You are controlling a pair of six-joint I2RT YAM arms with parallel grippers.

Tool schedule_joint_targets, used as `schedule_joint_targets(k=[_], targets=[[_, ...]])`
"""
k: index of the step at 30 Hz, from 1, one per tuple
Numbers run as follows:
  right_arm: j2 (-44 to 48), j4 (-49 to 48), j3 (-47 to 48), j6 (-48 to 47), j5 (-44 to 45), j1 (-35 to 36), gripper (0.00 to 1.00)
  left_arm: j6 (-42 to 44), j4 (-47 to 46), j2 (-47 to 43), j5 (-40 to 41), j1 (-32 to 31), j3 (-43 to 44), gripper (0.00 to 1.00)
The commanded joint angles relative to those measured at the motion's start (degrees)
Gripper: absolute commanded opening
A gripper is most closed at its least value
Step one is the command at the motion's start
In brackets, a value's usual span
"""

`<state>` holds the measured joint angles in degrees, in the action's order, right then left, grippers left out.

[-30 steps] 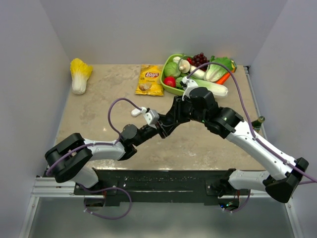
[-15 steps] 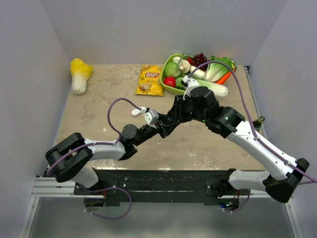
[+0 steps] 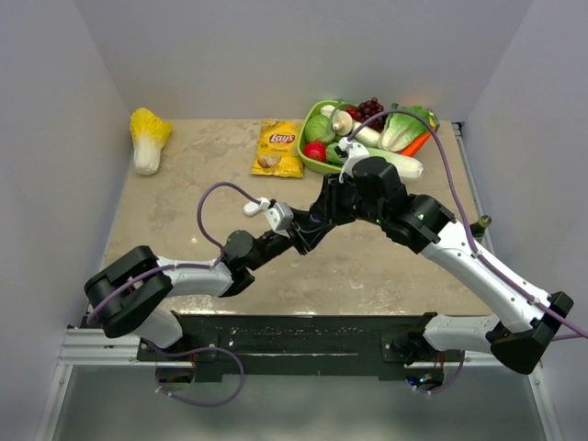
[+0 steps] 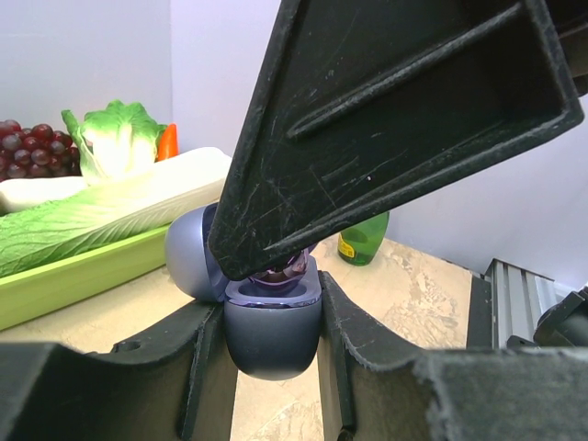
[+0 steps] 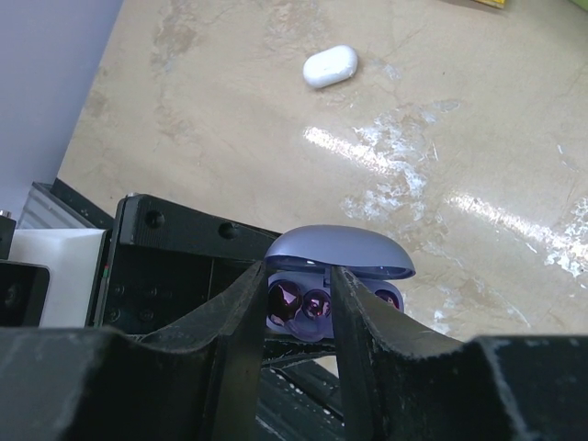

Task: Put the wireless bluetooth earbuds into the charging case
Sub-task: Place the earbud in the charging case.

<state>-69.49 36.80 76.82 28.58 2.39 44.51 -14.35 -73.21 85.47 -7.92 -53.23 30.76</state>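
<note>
Left pincer [image 4: 271, 308]: clamped firmly on the charging case [image 4: 272, 347], a purplish-blue shell pinched on both sides between its 2 fingers, with the base sitting low in the gap. The case's lid [image 4: 188, 262] stands open, behind and left of the fingers. Right pincer [image 5: 299, 276]: meets the left pincer tip to tip above the table [image 3: 184, 193], coming onto the case from above. Its 2 fingers stand a narrow gap apart and straddle the case's open mouth. Wireless bluetooth earbuds [image 5: 283, 301]: glossy purple, seated in the case directly between the right pincer's fingers, just under their tips. Cannot tell whether this is 1 piece or 2. Cannot tell whether the right fingers press on the bud or only flank it. From the left wrist view, 1 right finger covers most of the case mouth, with a sliver of purple bud showing at its tip. White pod [image 5: 330, 66]: on the table beyond the right pincer's tips, well apart from both pincers. Green tray [image 4: 73, 276]: beyond the left pincer on its left, holding toy greens and grapes [image 4: 28, 147]. Green bottle [image 4: 363, 243]: beyond the left pincer's right finger. Chips bag [image 3: 277, 147] and cabbage [image 3: 147, 138]: far side of the table, well apart from both pincers.
</note>
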Motion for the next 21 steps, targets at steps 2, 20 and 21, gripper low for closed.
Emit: schedule_joint_targets(k=[2, 20, 21], targets=[[-0.47, -7.26, 4.04, -1.77, 4.46, -1.45, 0.38, 0.02, -35.51, 0.49, -6.84, -1.44, 0.70, 0.00], [0.06, -5.95, 7.20, -2.47, 5.08, -1.53, 0.40, 0.02, -35.51, 1.36, -6.49, -1.43, 0.53, 0.00], [0.15, -5.95, 7.21, -2.74, 5.25, -1.53, 0.40, -0.06, -35.51, 1.36, -6.49, -1.35, 0.61, 0.00]])
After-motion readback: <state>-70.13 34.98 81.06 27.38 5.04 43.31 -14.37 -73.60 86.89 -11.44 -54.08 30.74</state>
